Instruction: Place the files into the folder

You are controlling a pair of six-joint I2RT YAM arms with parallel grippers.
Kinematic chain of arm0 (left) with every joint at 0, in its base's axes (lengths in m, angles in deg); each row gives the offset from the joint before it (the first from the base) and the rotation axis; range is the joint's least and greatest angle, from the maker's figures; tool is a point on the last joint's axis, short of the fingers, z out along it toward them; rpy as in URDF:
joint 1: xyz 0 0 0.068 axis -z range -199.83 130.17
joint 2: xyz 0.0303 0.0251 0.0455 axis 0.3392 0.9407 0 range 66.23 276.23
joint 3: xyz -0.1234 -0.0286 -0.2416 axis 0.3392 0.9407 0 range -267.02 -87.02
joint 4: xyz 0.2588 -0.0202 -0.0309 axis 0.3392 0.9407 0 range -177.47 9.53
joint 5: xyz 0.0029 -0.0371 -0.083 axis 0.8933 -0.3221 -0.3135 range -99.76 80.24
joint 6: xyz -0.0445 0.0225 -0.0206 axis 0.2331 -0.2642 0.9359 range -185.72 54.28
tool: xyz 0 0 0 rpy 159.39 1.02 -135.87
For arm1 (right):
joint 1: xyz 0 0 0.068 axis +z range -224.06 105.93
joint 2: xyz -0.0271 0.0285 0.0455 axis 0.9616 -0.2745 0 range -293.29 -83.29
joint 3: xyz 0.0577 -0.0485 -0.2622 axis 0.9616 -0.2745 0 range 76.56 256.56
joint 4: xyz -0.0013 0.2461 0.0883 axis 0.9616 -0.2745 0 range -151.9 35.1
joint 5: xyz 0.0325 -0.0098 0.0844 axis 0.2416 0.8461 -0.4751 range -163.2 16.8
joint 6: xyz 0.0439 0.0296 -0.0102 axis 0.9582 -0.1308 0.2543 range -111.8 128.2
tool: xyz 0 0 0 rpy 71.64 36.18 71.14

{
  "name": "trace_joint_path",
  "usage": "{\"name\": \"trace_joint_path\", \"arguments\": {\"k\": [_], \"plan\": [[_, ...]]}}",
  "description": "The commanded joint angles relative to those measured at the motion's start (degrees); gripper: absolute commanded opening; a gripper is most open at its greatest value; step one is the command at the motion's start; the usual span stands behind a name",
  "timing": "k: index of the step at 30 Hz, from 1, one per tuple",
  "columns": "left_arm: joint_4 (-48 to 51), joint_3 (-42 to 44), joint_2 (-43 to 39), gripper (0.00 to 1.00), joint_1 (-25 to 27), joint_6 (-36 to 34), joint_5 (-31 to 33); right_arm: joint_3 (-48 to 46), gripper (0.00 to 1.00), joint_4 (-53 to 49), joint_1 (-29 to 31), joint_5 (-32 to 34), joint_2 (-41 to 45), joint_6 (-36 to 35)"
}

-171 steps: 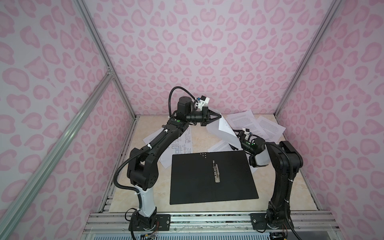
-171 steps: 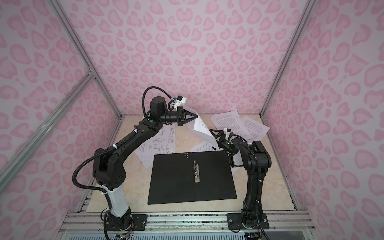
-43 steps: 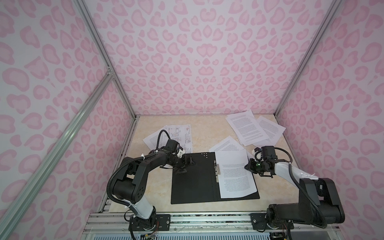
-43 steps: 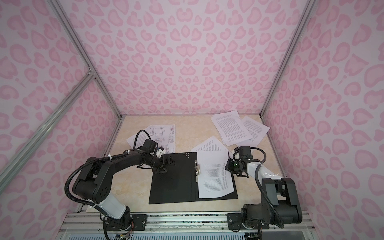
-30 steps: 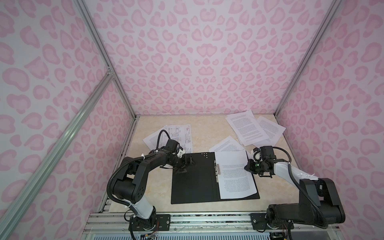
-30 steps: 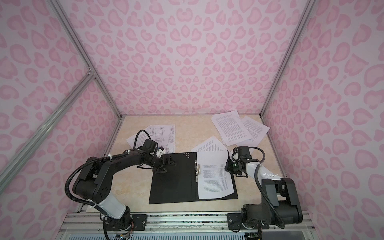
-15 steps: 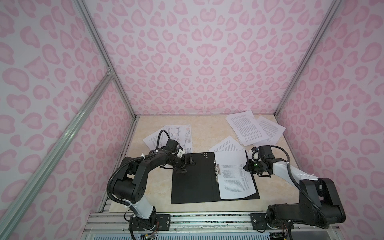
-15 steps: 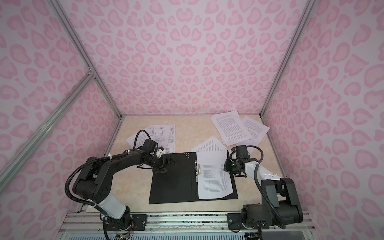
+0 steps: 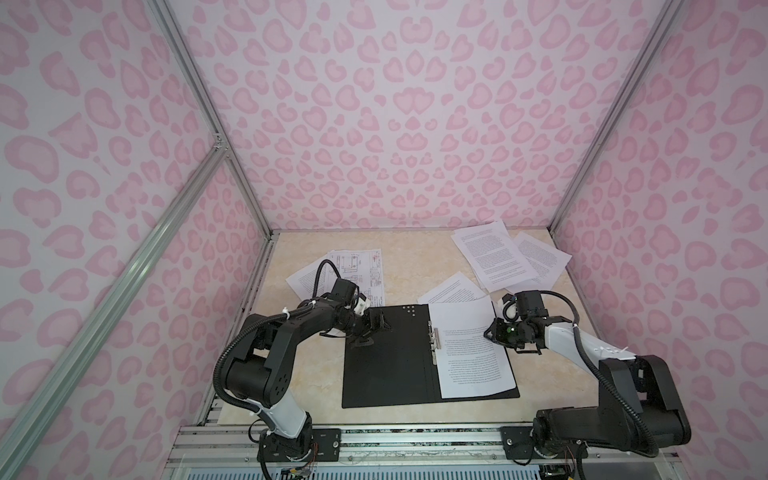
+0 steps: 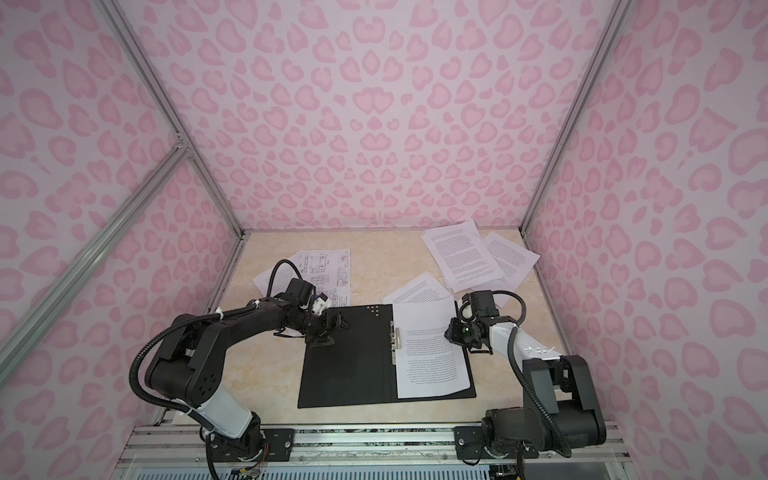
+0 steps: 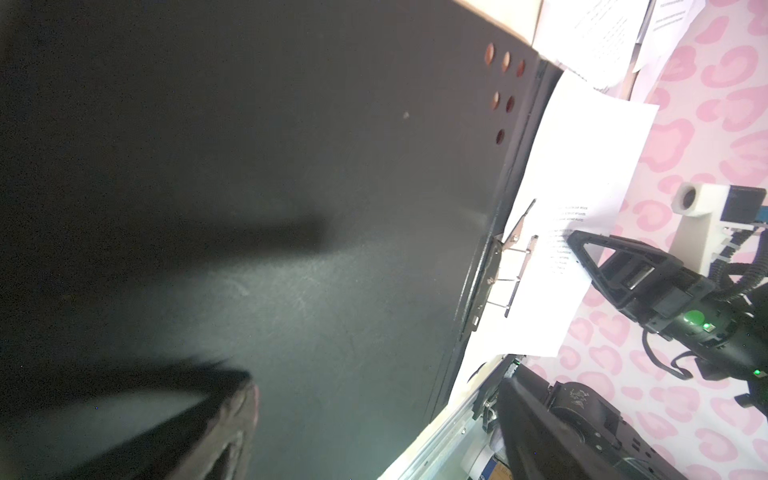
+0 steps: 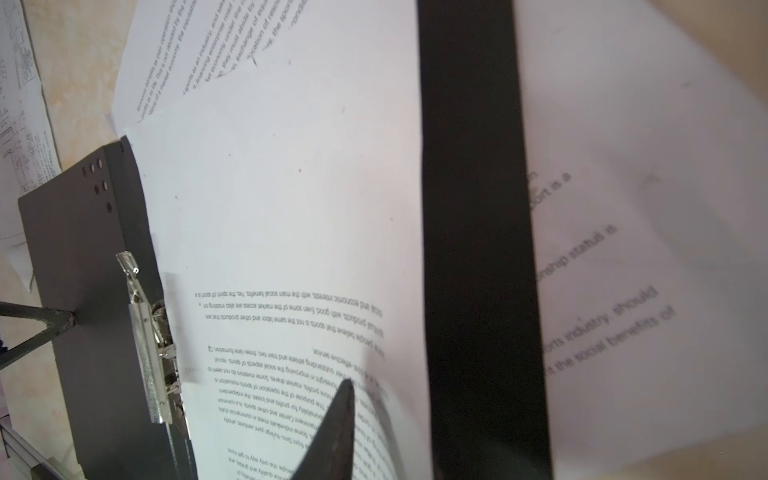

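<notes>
Biggest first: beige marble-look tabletop [image 9: 548, 386], with the thin A4 folder [image 9: 390, 365] lying open on it, black inside up, towards the front. Loose white printed sheets [image 9: 498, 257] are heaped at the back right. Sheets with line drawings [image 9: 361, 266] sit at the back left, and a single text page [image 9: 451, 291] touches the folder's far edge. One white text sheet [image 9: 473, 353] lies on the folder's right half, inner edge at the metal spine clip [image 9: 434, 338]. Its far edge pokes just past the cover, so it's slightly skewed. The left gripper [image 9: 376, 332] has jaws spread wide and holds nothing, with fingertips down on the left cover near its far corner; reads as pinning the folder. The right gripper [image 9: 492, 332] is at the sheet's outer edge. In the right wrist view its jaws stand a little apart, one fingertip over the paper and the other out of sight, no clamp visible. My read: the step is releasing this sheet. Open fully before lifting, then go straight up so the paper doesn't drag away from the clip. Hold the left pin until the right is clear. Can't tell if the inner edge sits under the clip bar, so check that. Then nudge the outer edge inward to square it.
</notes>
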Motion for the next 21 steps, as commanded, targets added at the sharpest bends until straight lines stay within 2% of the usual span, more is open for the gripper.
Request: {"name": "trace_joint_path", "arguments": {"k": [1,9,12,16,21], "plan": [[3.0,-0.3,-0.4,0.92,0.0,0.3,4.0,0.3,0.42,-1.0,0.0,1.5,0.2,0.2],[4.2,-2.2,-4.8,0.92,0.1,1.6,2.8,0.0,0.73,-3.0,-1.6,8.7,3.6,2.4],[7.1,-5.5,-10.4,0.92,0.0,2.2,5.5,0.3,0.77,-3.2,-2.7,11.0,6.4,2.5],[12.6,-10.5,-17.8,0.95,-1.3,0.8,15.1,3.4,0.76,-3.3,0.7,13.5,8.9,2.0],[12.5,-11.7,-20.4,1.0,-9.9,-1.6,18.7,9.7,0.73,-0.6,7.8,13.4,3.4,1.9]]}}
